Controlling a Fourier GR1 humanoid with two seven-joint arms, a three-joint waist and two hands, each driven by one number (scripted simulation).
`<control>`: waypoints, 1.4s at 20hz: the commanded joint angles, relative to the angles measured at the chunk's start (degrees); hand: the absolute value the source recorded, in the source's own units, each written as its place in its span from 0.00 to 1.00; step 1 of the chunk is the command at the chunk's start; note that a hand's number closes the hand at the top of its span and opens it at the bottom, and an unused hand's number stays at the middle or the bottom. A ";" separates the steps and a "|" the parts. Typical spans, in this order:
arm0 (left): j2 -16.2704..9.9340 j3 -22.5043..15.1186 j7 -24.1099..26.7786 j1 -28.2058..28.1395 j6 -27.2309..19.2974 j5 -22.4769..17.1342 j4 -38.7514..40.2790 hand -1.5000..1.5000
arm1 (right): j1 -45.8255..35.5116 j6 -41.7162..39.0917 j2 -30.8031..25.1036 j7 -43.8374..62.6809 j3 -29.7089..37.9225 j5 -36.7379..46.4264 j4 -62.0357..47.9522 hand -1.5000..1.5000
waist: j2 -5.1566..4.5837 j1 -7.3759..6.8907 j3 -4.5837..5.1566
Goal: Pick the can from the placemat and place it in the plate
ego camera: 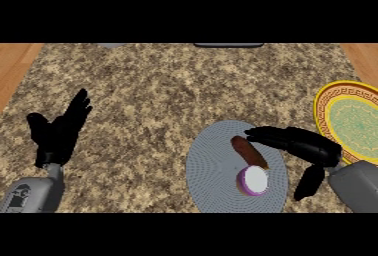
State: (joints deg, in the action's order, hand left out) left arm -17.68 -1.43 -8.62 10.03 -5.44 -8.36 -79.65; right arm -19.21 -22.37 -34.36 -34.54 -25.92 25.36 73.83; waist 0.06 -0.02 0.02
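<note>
Granite worktop (162,85): speckled brown and beige stone, with wooden strips along its left and right sides.
Placemat (214,170): grey, round and ribbed, lying on the worktop right of centre, near the lower edge.
Can (251,167): pale top with a purple rim, on the placemat, just below a separate narrow brown item.
Plate (325,107): yellow patterned rim with a green centre, at the right edge of the worktop, apart from the placemat and cut off by the view's edge.
Right hand (310,147): black, over the right part of the placemat; its fingers (269,134) reach across by the far end of the brown item, partly spread, with the thumb pointing down at the placemat's right side. The fingers are not curled round the can; whether they touch the brown item I cannot tell.
Left hand (55,132): black, resting at the left of the worktop, fingers straight and pointing up, holding nothing.
</note>
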 commanded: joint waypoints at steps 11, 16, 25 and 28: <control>2.18 1.09 0.37 -4.59 2.25 2.72 -3.77 0.50 | 1.32 -5.87 8.36 11.24 -1.05 14.29 6.19 0.00 | 0.02 -0.24 -0.02; 2.63 3.44 1.09 -1.84 4.41 3.47 0.01 0.50 | 2.78 -3.90 11.40 8.10 0.77 20.30 3.17 0.00 | -0.06 -0.09 -0.02; 2.56 5.90 0.84 2.79 5.14 5.07 3.84 0.50 | -0.68 -3.97 15.81 7.57 0.81 27.98 -3.00 0.00 | -0.11 0.00 -0.01; 6.36 2.93 0.89 -2.59 2.52 6.58 -0.33 0.50 | -0.75 -5.37 13.27 3.72 -1.41 30.23 -3.19 1.00 | -0.08 -0.23 -0.02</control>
State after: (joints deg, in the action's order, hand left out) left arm -12.68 1.84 -8.75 8.67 -2.57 -2.54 -80.41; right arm -18.11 -25.82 -20.50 -28.53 -26.38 53.01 72.70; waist 0.09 -0.15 0.02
